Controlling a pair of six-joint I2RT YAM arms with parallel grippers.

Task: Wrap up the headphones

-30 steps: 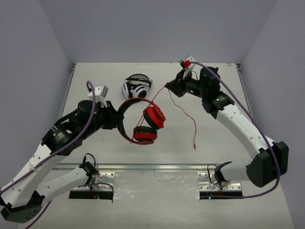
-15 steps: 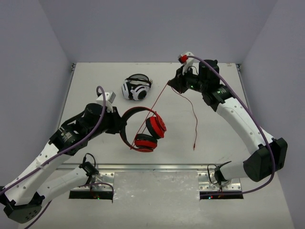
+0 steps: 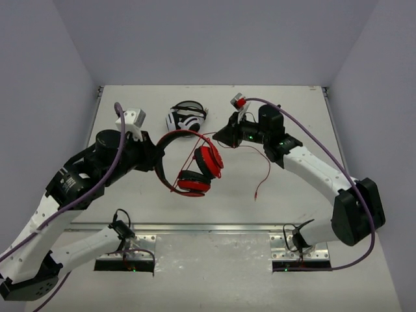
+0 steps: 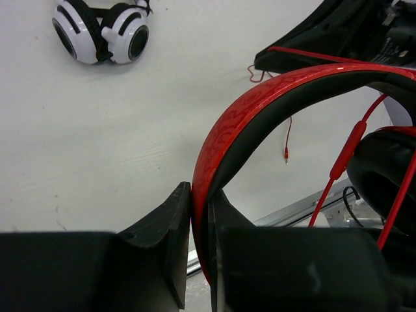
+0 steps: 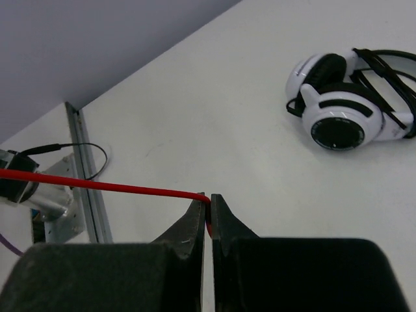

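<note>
Grip the headphones (image 3: 192,183) firmly by the headband with the shut left hand (image 4: 200,195), clear above the tabletop (image 3: 312,104). With the right hand (image 5: 208,203) pinched closed on the cable (image 5: 130,189), sweep it taut around the band in even turns; avoid slack and snags on ear cups.

Bright even light, soft shadows, sharp overhead view, blurred wrist foregrounds
</note>
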